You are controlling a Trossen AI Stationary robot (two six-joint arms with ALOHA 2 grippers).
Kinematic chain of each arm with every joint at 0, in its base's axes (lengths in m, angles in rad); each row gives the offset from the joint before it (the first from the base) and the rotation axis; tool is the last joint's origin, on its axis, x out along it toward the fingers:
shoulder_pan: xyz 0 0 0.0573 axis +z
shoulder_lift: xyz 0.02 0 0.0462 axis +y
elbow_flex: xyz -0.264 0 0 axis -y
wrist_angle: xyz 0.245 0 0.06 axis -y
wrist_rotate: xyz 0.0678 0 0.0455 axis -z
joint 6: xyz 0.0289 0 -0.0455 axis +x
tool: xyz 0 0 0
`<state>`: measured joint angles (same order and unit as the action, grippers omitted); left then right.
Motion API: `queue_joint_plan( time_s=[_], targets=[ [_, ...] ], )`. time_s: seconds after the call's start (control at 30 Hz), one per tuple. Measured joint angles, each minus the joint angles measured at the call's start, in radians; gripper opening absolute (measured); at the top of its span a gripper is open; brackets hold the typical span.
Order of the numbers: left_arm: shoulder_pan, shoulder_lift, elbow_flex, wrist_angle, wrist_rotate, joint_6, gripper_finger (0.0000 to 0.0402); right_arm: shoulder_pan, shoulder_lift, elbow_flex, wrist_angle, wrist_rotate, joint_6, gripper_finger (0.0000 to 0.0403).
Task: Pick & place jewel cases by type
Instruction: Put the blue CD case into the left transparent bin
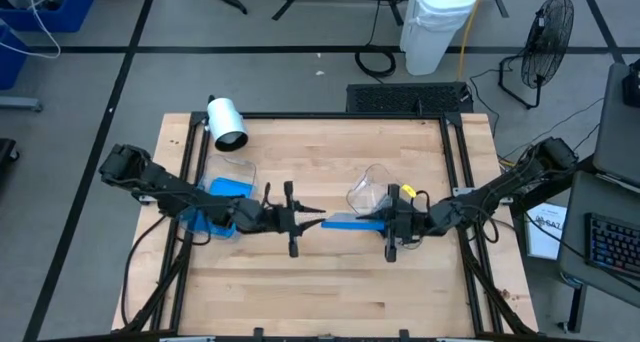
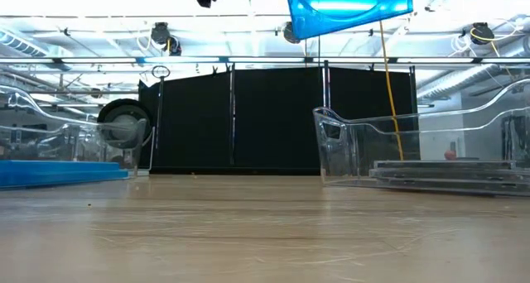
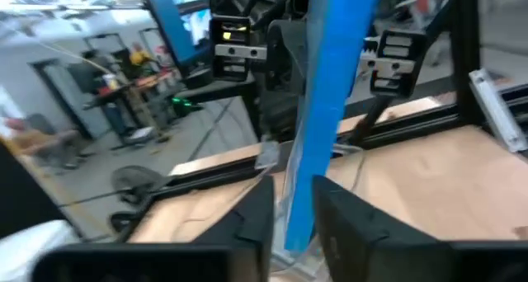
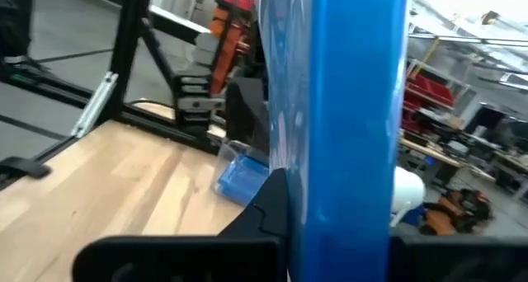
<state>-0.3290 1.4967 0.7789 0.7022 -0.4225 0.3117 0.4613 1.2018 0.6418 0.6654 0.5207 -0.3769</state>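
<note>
A bright blue jewel case (image 1: 350, 222) hangs high over the table's middle, standing on edge; the low view shows its broad face (image 2: 348, 10). My right gripper (image 1: 388, 222) is shut on its right end. My left gripper (image 1: 318, 220) is open, level with it, its fingers on either side of the case's left end (image 3: 299, 224). More blue cases (image 2: 58, 173) lie flat in the clear left tub (image 1: 228, 177). Dark grey cases (image 2: 447, 174) lie stacked in the clear right tub (image 1: 368, 190). My right gripper pinches the blue case's right end (image 4: 346, 191) between its two fingers, one on each flat face. It comes level from the table's right side. The case is lifted clear, on edge, reaching out toward the left arm. My left gripper straddles the case's left end; I cannot tell whether its fingers (image 3: 342, 224) touch it.
A white cylinder (image 1: 226, 122) stands at the table's far left corner. Black frame rails (image 1: 455, 162) run along the table's edges. Bare wood (image 1: 330, 282) spreads across the near half. The left tub sits under the left arm, the right tub under and just beyond the right gripper.
</note>
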Motion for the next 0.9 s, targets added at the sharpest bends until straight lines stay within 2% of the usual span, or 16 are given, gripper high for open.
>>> queue_joint_plan(
  time_s=[0.27, 0.43, 0.57, 0.73, 0.83, 0.9],
  targets=[
    [0.068, 0.0, 0.001, 0.01, 0.219, -0.08, 0.0198, -0.052, 0.0, -0.003, 0.022, -0.113, 0.02, 0.0005],
    [0.093, 0.016, 0.002, 0.036, 0.242, -0.125, 0.0225, -0.093, 0.034, -0.003, 0.06, -0.137, 0.024, 0.0005],
    [0.11, 0.049, 0.002, 0.08, 0.242, -0.155, 0.0228, -0.128, 0.078, -0.003, 0.118, -0.209, 0.036, 0.0005],
    [0.124, 0.055, 0.002, 0.075, 0.215, -0.15, 0.0219, -0.143, 0.103, -0.003, 0.14, -0.209, 0.038, 0.0005],
    [0.124, 0.055, 0.002, 0.078, 0.201, -0.104, 0.0182, -0.145, 0.103, -0.003, 0.146, -0.208, 0.038, 0.0006],
    [0.122, 0.055, 0.002, 0.08, 0.213, -0.072, 0.0136, -0.145, 0.103, -0.003, 0.147, -0.208, 0.043, 0.0009]
  ],
)
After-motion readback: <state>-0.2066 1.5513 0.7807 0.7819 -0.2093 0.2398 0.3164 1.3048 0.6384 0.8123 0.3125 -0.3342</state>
